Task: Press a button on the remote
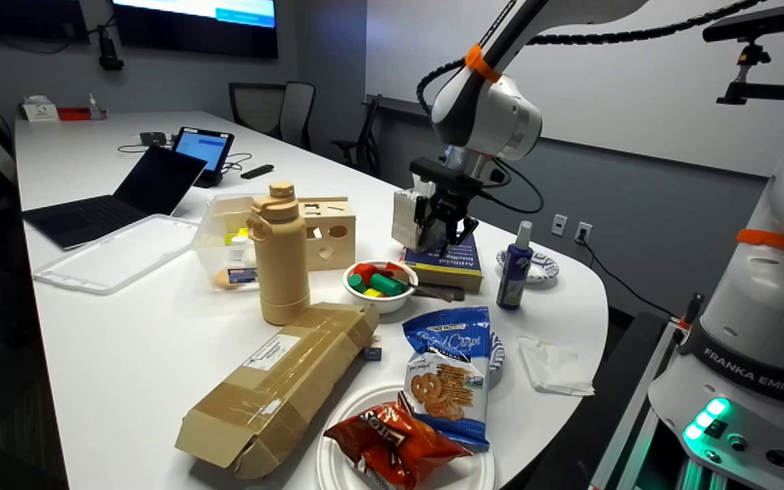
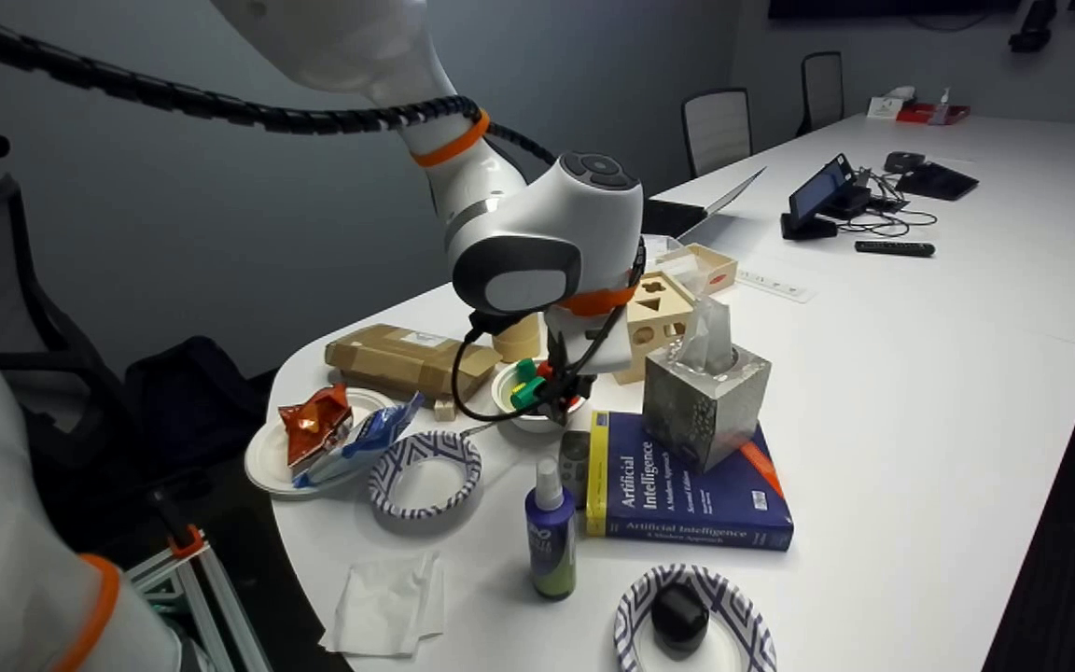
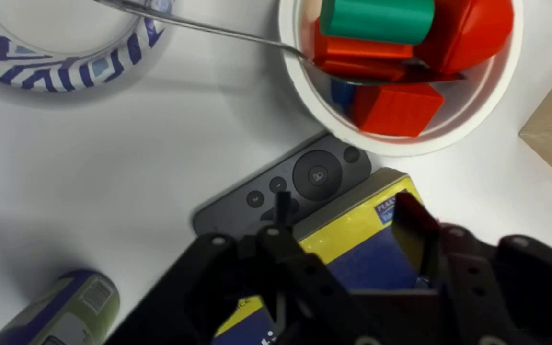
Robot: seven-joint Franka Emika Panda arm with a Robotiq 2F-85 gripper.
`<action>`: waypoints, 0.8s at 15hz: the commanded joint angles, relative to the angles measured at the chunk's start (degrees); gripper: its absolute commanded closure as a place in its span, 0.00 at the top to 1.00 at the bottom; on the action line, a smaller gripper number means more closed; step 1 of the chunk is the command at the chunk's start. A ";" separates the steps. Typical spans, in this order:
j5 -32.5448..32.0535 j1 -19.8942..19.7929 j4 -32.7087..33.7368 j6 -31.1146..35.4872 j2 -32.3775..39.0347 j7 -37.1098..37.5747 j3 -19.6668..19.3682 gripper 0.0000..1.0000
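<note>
Gripper (image 3: 345, 206) occupied the bottom of the wrist view, fingers parted; the picture-left finger overlapped the lower part of the remote (image 3: 281, 173), contact not determinable. Remote lay mid-frame, its buttons and ring legible only from this camera. Book (image 3: 372, 261) lay along its lower-right side, partly behind the fingers. Bowl (image 3: 396, 145), upper right, held red blocks, a green cylinder and something blue; a metal utensil (image 3: 283, 46) reached from it to a patterned dish (image 3: 103, 67), upper left. Spray bottle (image 3: 79, 302) showed at lower left.

In an exterior view, a clear bin (image 1: 215, 218), left of centre, held yellow and white items, partly screened by a tan bottle (image 1: 283, 258). Yellow also showed in the bowl; the remote was a dark strip between bowl and book. White plate (image 1: 477, 469), bottom, carried a red snack bag (image 1: 392, 439); a blue pretzel bag (image 1: 450, 378) overlapped its upper-right rim. Cardboard box (image 1: 283, 391) lay left of these.

In an exterior view, a tissue box (image 2: 705, 401) stood on the book, right of centre. Black rounded object (image 2: 680, 616), seen from here only, sat on a patterned plate (image 2: 633, 602) at the bottom. Spray bottle, upright, screened part of the remote. Arm (image 2: 547, 224) hid most of the gripper, leaving the finger gap unreadable here. Second remote (image 2: 894, 248), black, lay at upper right, appearing in both exterior views.
</note>
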 commanded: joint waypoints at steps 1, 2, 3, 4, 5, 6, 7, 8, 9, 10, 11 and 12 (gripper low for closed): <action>-2.73 0.66 0.36 -0.05 1.74 5.95 -0.74 0.26; -2.96 0.52 0.62 -0.53 2.29 6.43 -0.81 0.17; -3.21 0.43 0.79 -0.79 2.74 6.93 -0.84 0.11; -3.52 0.39 1.01 -0.96 3.23 7.51 -0.94 0.04; -3.75 0.29 1.28 -1.11 3.74 7.84 -1.01 0.00; -3.87 0.17 1.66 -1.75 4.30 8.15 -1.06 0.00; -3.37 -0.04 2.01 -2.21 4.77 7.72 -0.92 0.00; -3.06 -0.18 2.27 -2.70 5.19 7.55 -0.89 0.00; -2.92 -0.29 2.45 -2.95 5.63 7.55 -0.93 0.00; -3.12 -0.26 2.58 -3.13 6.10 7.94 -1.10 0.00; -3.41 -0.17 2.70 -3.35 6.51 8.51 -1.38 0.00; -3.51 -0.11 2.81 -3.28 6.96 9.25 -1.67 0.00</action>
